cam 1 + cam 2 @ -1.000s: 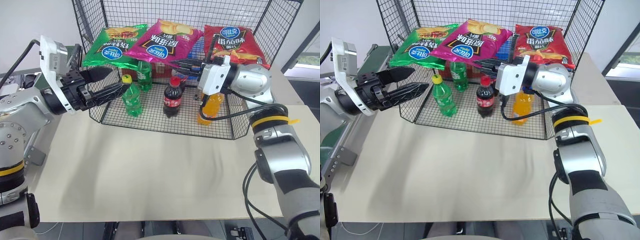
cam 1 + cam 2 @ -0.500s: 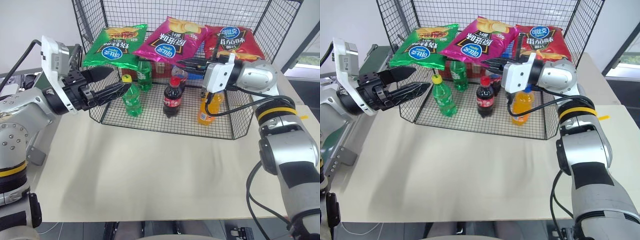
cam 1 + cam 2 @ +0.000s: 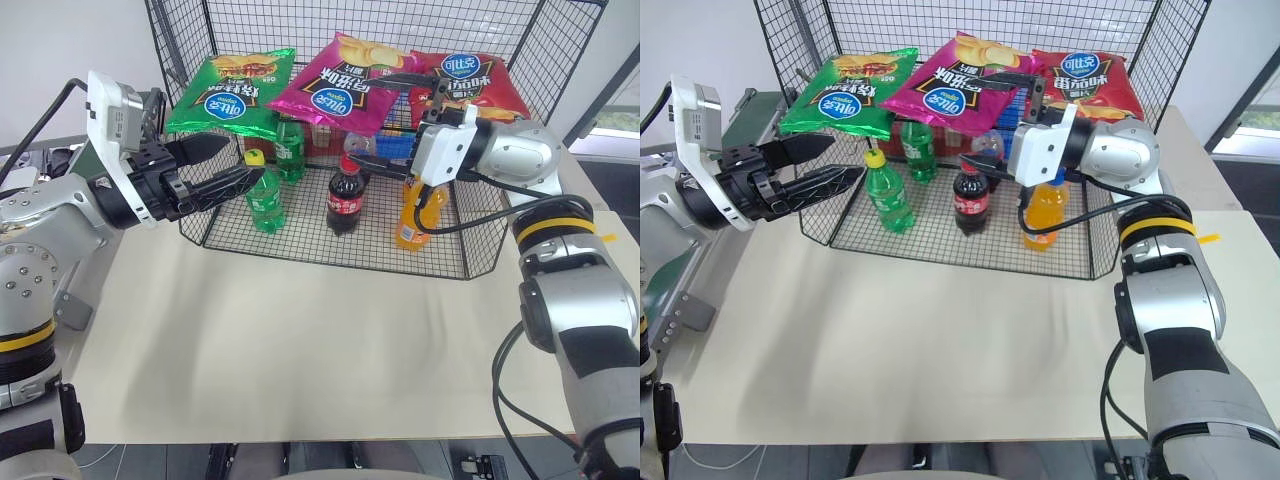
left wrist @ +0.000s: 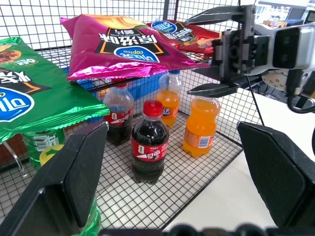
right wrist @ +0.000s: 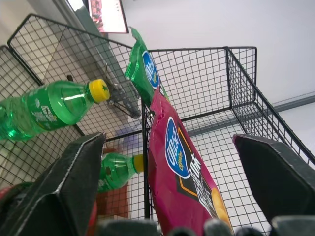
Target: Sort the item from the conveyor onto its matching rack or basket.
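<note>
The item, a magenta-pink chip bag (image 3: 340, 85), lies on the upper level of the black wire rack (image 3: 450, 255), between a green bag (image 3: 228, 95) and a red bag (image 3: 465, 85). My right gripper (image 3: 365, 112) is inside the rack at the pink bag's right edge and stands open, one finger above the bag's corner and one below, gripping nothing. The left wrist view shows the same gap around the bag (image 4: 123, 46). My left gripper (image 3: 240, 158) hovers open and empty at the rack's front left corner. A strip of the conveyor (image 3: 752, 108) shows behind my left arm.
Under the bags stand green soda bottles (image 3: 265, 195), a cola bottle (image 3: 345, 200) and an orange drink bottle (image 3: 418, 215) on the rack's floor. The beige table (image 3: 300, 340) spreads out in front of the rack.
My right gripper has opened and let go of the pink bag, drawing slightly to the right. The bag now rests on the rack. The left arm has stayed put.
</note>
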`<action>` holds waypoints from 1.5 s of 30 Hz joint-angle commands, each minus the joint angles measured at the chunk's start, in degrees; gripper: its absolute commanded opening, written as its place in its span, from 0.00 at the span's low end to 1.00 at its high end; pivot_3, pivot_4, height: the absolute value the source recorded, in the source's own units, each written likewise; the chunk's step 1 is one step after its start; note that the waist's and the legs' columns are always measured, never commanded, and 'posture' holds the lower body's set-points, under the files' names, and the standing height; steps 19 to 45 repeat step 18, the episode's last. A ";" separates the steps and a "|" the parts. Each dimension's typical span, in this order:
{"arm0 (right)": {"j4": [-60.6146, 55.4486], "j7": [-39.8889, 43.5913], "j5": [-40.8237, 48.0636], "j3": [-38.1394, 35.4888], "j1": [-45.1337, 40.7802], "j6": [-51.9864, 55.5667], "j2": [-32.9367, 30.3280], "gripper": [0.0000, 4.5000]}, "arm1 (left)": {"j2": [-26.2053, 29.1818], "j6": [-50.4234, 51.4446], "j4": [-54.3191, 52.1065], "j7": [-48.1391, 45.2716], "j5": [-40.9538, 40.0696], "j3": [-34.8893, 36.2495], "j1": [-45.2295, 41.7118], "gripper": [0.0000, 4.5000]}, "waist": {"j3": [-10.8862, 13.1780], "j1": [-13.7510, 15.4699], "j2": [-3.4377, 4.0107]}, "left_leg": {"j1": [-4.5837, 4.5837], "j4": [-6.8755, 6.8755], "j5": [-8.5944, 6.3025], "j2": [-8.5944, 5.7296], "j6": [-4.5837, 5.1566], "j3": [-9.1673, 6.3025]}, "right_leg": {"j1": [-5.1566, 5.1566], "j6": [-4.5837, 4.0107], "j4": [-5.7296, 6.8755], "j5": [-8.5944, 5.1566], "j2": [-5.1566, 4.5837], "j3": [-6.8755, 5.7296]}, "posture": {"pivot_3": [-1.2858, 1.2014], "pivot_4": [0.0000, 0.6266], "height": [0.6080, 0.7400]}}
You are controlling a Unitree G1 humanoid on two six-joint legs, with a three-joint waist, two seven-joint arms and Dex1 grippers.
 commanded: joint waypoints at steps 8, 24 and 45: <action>-59.15 -6.55 23.96 -9.74 26.80 56.50 -12.27 0.99 | 9.01 -5.78 0.90 -7.70 11.93 2.22 6.70 1.00 | 0.02 0.52 0.03 | -0.02 -0.02 0.00 0.00 0.01 -0.13 | -0.02 0.00 0.20 0.00 -0.10 -0.04 | 0.52 0.24 1.00; -78.69 -13.51 35.50 -18.79 38.41 84.39 -16.93 0.99 | 9.95 -8.90 6.91 -16.10 16.26 -0.12 2.82 1.00 | 0.02 0.97 0.03 | -0.03 0.00 -0.06 -0.02 0.10 0.16 | -0.04 0.03 -0.40 -0.02 0.27 0.05 | 0.52 0.24 1.00; -78.69 -13.51 35.50 -18.79 38.41 84.39 -16.93 0.99 | 9.95 -8.90 6.91 -16.10 16.26 -0.12 2.82 1.00 | 0.02 0.97 0.03 | -0.03 0.00 -0.06 -0.02 0.10 0.16 | -0.04 0.03 -0.40 -0.02 0.27 0.05 | 0.52 0.24 1.00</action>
